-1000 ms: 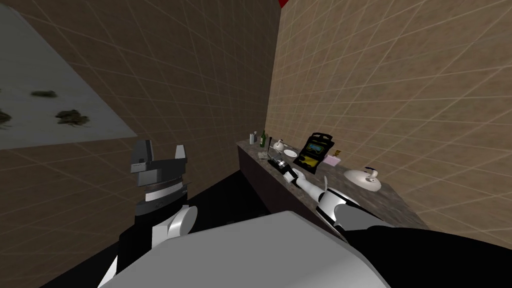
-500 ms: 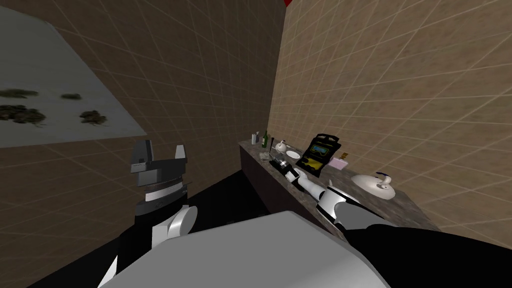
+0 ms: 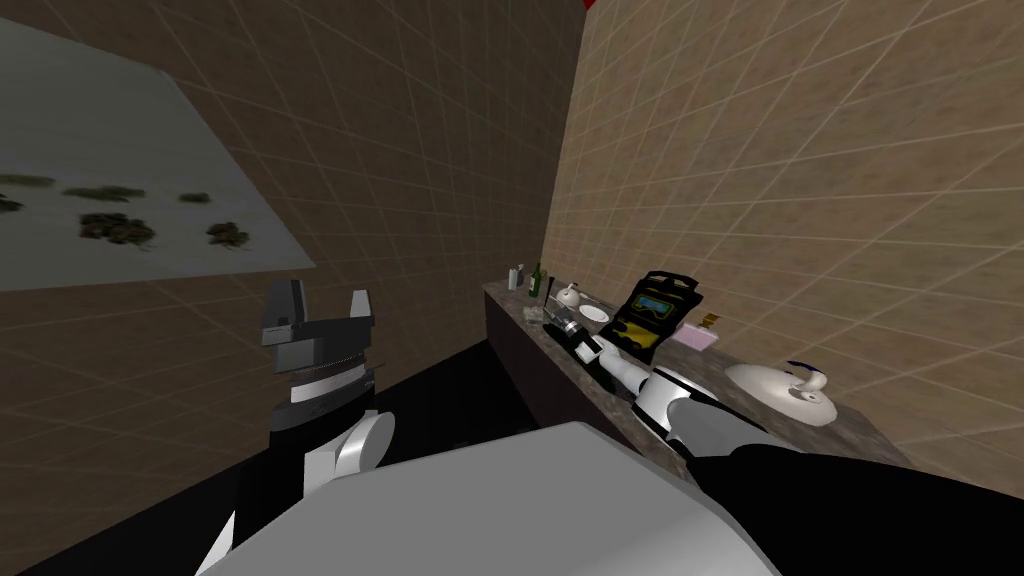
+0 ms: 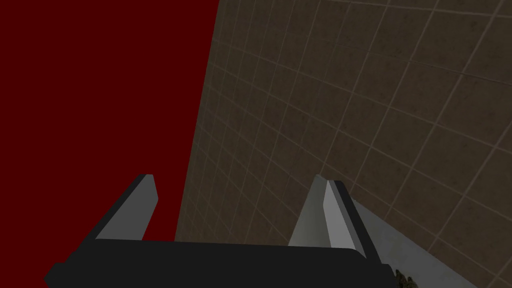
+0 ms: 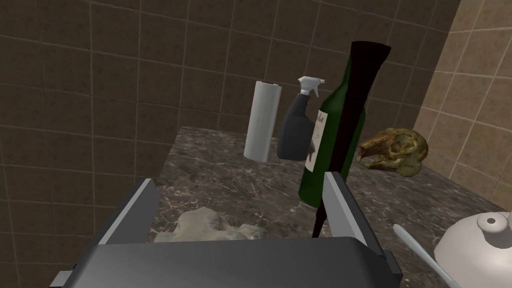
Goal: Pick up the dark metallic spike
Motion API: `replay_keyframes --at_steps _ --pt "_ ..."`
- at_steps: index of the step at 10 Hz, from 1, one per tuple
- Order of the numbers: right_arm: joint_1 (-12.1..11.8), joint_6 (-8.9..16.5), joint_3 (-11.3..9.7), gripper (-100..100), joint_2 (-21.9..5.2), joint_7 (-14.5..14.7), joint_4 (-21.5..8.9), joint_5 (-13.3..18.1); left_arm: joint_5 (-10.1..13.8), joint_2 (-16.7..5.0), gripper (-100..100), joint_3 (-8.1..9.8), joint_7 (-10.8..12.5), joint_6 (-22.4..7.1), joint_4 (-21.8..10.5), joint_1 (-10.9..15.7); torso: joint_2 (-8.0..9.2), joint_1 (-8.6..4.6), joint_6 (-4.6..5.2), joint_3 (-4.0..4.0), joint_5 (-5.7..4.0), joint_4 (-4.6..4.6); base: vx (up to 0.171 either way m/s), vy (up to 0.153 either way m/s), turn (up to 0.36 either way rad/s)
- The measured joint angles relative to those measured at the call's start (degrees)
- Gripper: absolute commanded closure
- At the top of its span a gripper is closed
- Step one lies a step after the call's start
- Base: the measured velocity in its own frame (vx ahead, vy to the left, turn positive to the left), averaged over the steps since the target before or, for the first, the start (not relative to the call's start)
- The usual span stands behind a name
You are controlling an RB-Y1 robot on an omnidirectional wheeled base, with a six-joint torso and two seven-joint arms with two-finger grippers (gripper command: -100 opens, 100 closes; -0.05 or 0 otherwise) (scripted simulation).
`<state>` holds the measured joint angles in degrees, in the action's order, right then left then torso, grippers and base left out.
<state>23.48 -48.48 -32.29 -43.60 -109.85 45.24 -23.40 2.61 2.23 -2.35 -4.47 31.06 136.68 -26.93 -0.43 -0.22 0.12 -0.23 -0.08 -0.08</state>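
spike (image 5: 357,100): the thin lower end passes behind the dark body of the right gripper (image 5: 240,179); I cannot tell whether it touches the finger just beside it.
green bottle (image 5: 310,185): neck and middle covered by the spike.
pale lump (image 5: 210,225): near part hidden behind the gripper's body.
white teapot (image 5: 475,245): cut off by the picture's edge.

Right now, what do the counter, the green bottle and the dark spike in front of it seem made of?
Counter: probably stone, going by its dark marbled veining. Green bottle: likely glass, smooth deep green with a paper-like label. Dark spike: matte near-black with a reddish tinge, no shine; material unclear.
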Motion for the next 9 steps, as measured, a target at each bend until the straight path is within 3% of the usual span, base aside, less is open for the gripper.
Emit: replay_keyframes --at_steps 6,7,9 --pt "1.66 0.02 -1.38 -100 -1.88 -9.6 -6.53 0.29 0.0 0.0 0 0.0 0.0 0.0 0.0 -0.01 -0.08 0.03 0.01 -0.05 0.0 -0.02 0.036 -0.028 0.118" --pt "0.82 0.79 -1.13 -100 -2.84 -10.74 -5.61 0.03 0.0 0.0 0 0.0 0.0 0.0 0.0 0.0 -0.08 0.01 0.0 -0.05 0.0 -0.02 0.031 -0.028 0.054" --pt "2.31 0.16 -1.93 -100 -2.69 -13.88 -9.25 0.54 0.0 0.0 0 0.0 0.0 0.0 0.0 0.0 -0.12 -0.01 0.01 -0.07 0.0 -0.02 0.046 -0.028 0.074"
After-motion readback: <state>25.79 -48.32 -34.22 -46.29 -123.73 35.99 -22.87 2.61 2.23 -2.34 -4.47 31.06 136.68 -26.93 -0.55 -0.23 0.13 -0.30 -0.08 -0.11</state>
